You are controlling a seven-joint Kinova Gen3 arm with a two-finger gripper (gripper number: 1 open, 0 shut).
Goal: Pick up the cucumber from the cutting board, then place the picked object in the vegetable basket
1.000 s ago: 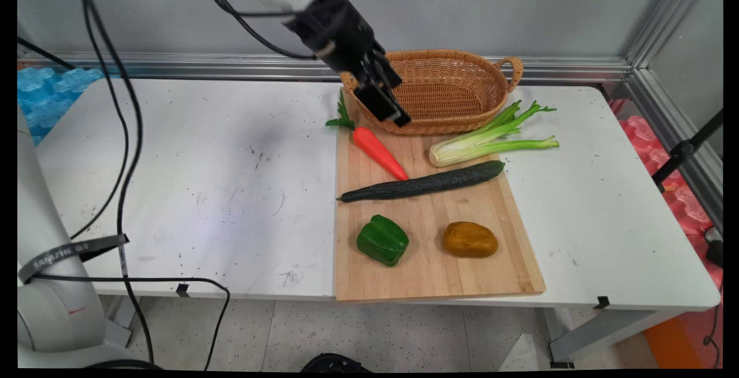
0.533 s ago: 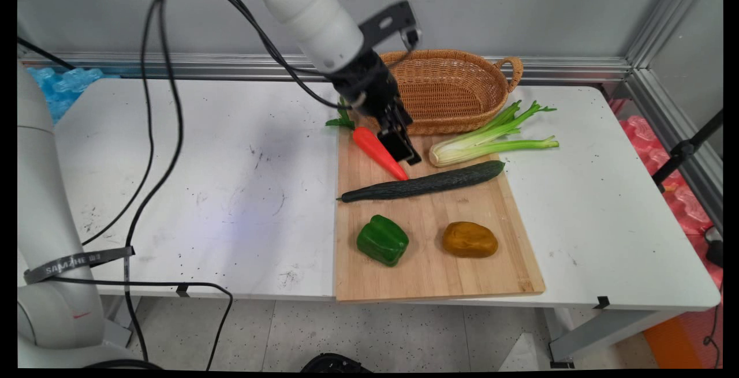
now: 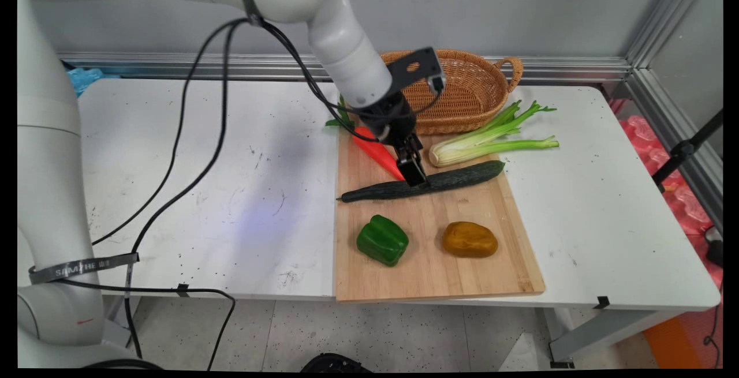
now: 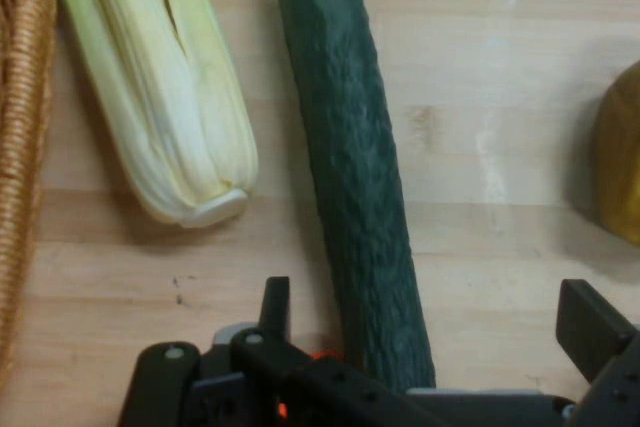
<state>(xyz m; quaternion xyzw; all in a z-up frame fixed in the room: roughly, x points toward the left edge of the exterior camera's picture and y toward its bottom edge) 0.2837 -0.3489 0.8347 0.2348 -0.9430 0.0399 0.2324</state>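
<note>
My black gripper (image 3: 417,178) is coming down above the middle of a long dark green cucumber (image 3: 456,178) that lies across a wooden cutting board (image 3: 427,277). In the hand view the gripper (image 4: 430,319) is open, and the cucumber (image 4: 350,147) runs up between its two fingers (image 4: 275,305). Just behind the gripper lies an orange carrot (image 3: 372,148), its tip close to the fingers. A pale celery stalk (image 3: 491,138) lies beyond the cucumber, and its cut end (image 4: 170,117) shows left of the cucumber in the hand view.
A woven basket (image 3: 467,92) stands at the board's far end; its rim (image 4: 15,147) shows at the hand view's left edge. A green bell pepper (image 3: 382,240) and a brown potato (image 3: 470,239) lie on the board's near half. Black cables hang over the table's left side.
The gripper has moved down and toward the near side, from the basket's front rim past the carrot to above the cucumber's middle.
</note>
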